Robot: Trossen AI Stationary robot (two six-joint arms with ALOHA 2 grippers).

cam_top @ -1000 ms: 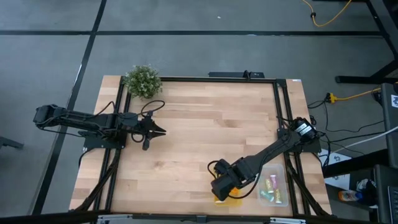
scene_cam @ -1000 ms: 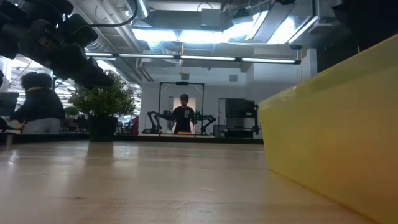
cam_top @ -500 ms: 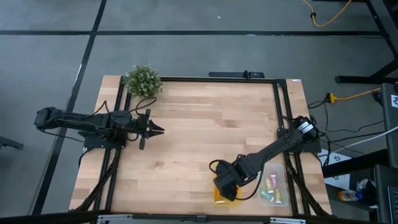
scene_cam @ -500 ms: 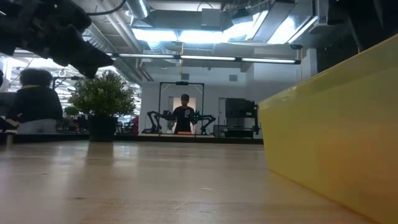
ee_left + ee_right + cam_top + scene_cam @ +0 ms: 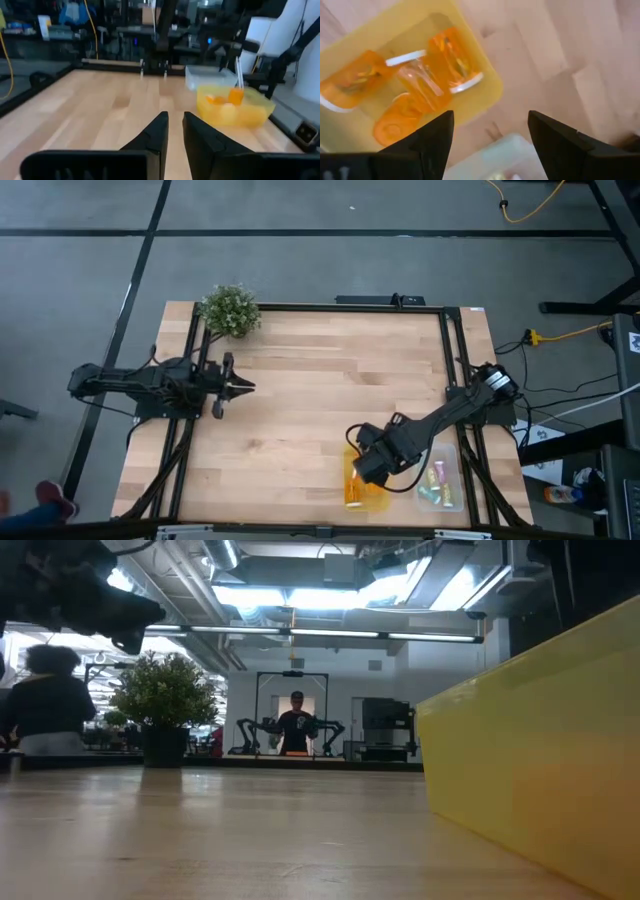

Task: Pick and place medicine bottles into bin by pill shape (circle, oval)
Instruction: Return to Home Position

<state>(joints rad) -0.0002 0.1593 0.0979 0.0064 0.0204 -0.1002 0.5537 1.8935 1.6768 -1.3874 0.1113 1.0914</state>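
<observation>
The orange medicine bottles [image 5: 447,55] are translucent amber cylinders with white caps. About four lie on their sides, crowded together, inside the yellow bin [image 5: 349,475], which sits near the bench's [image 5: 310,380] front edge, toward its right corner. Just beside it on the right is the clear bin [image 5: 452,470], holding a few pale bottles [image 5: 437,475] that look green, pink and yellow, though they are too small to be sure. The right gripper [image 5: 368,465] hovers over the back rim of the yellow bin with its fingers [image 5: 437,132] spread wide and nothing between them. The orange bottles lie below and ahead of the fingertips, clear of both. The left gripper [image 5: 240,385] hangs over the bench's left side, pointing right, well apart from both bins. Its fingers [image 5: 157,132] are drawn almost together, with only a slim gap showing.
</observation>
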